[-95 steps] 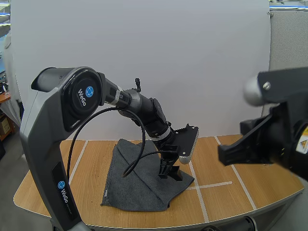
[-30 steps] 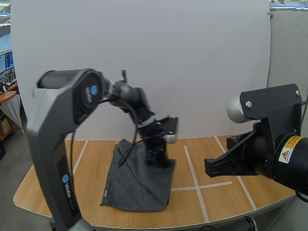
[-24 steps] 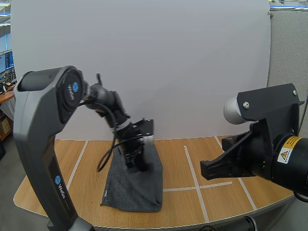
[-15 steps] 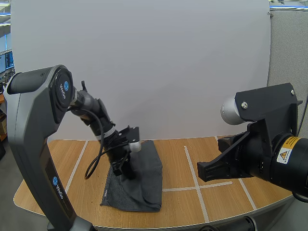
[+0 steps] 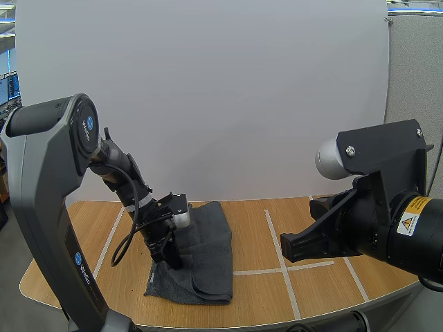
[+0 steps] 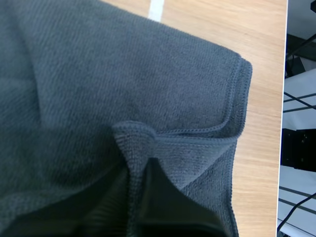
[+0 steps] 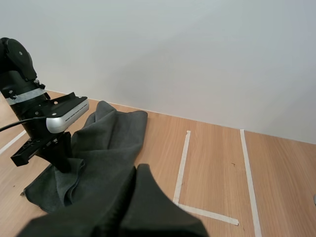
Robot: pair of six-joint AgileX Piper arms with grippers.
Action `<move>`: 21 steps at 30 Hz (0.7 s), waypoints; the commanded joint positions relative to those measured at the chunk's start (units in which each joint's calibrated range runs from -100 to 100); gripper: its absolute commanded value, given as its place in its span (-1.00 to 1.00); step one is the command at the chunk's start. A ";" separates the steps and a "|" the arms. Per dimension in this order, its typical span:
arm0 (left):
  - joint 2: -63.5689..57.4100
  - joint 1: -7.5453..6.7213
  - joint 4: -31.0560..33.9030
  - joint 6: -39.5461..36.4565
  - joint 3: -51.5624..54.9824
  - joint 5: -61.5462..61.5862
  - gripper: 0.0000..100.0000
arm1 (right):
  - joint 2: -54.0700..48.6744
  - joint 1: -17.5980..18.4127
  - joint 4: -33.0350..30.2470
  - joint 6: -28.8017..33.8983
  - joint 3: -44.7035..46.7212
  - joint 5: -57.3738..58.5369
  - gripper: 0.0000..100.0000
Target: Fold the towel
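Observation:
A dark grey towel [image 5: 211,242] lies folded over on the wooden table, left of the middle. My left gripper [image 5: 172,261] is down on the towel's left part. In the left wrist view its fingers [image 6: 163,202] stand a little apart, and a raised fold of the towel [image 6: 98,74] still sits between them, near a doubled corner. The right wrist view has the towel [image 7: 113,138] with the left gripper [image 7: 64,165] on its near-left part. My right gripper [image 7: 139,170] hovers above the table, right of the towel, fingers together as one dark wedge on nothing.
White tape lines [image 5: 277,242] mark off squares on the table [image 5: 325,283]. My right arm's bulky body [image 5: 374,221] hangs over the table's right side. A white wall stands right behind the table. Bare wood lies right of the towel.
My left gripper has carried the towel's right part over to the left and come down, laying it on the rest. Its fingers have parted. The right arm has barely moved.

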 commanded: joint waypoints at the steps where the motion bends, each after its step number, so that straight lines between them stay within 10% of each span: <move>1: -0.71 0.67 -0.09 -0.14 0.21 0.99 0.26 | -0.31 -0.12 0.52 -0.62 0.03 0.00 -1.00; 4: -0.71 1.23 -0.09 -1.00 0.21 0.99 1.00 | -0.31 -0.12 1.02 -0.62 0.03 0.00 -1.00; 21: -18.78 2.84 -2.54 -4.10 -2.25 0.99 1.00 | 1.75 -0.12 13.52 -5.84 9.90 0.00 -1.00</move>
